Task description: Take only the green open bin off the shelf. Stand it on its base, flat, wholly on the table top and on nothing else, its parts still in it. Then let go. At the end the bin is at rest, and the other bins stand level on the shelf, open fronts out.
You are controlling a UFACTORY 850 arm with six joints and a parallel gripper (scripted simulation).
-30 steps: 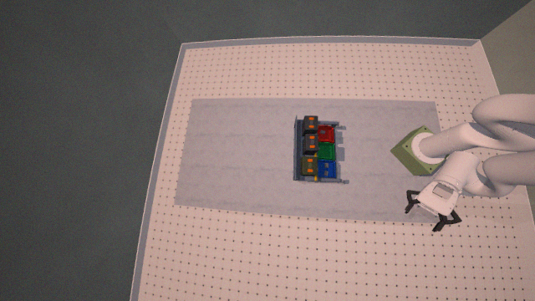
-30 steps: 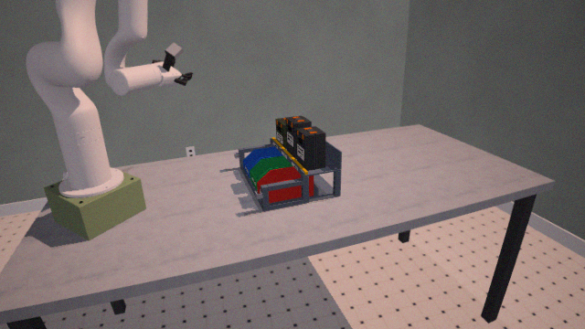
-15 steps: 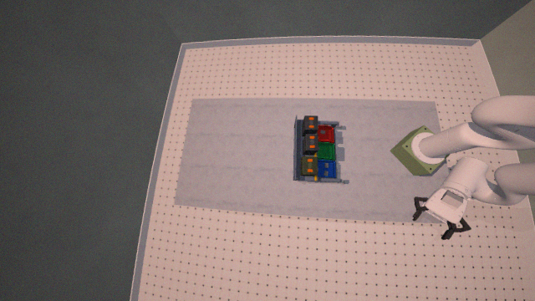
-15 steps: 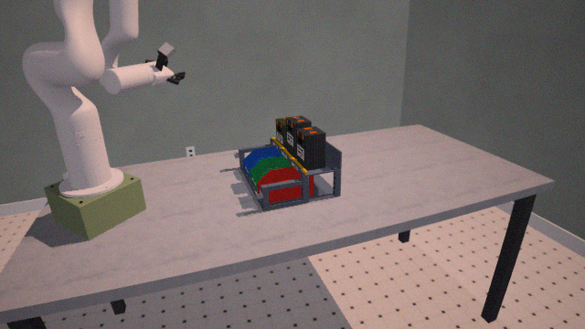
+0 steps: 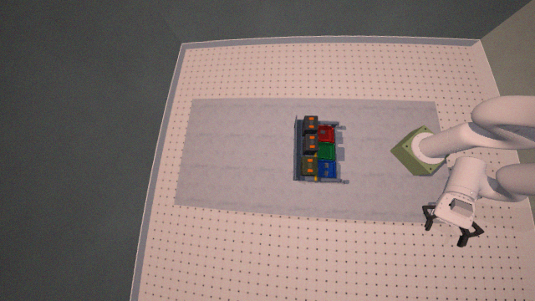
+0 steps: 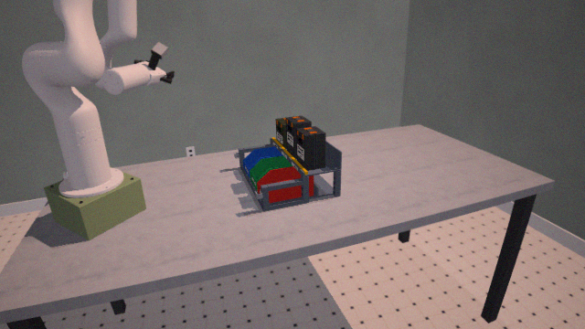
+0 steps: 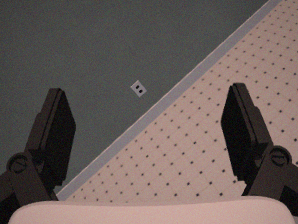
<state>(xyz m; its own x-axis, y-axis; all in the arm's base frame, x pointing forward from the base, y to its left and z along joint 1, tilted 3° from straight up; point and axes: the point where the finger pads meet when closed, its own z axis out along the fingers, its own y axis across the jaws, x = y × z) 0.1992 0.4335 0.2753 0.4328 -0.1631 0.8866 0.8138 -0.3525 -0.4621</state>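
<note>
The green open bin (image 5: 326,151) sits on the lower tier of the grey shelf (image 5: 318,150), between the red bin (image 5: 326,134) and the blue bin (image 5: 327,169). In the side view the green bin (image 6: 270,167) lies between the blue bin (image 6: 257,156) and the red bin (image 6: 285,184). My gripper (image 5: 451,229) is open and empty, high up near the arm's base, far from the shelf. In the side view the gripper (image 6: 166,75) hangs well above the table. The wrist view shows my open fingers with only wall and floor beyond.
Three dark boxes (image 6: 300,139) with orange marks stand on the shelf's upper tier (image 5: 310,144). The arm's green base block (image 6: 95,205) stands at the table's end. The table's edges drop to a dotted floor.
</note>
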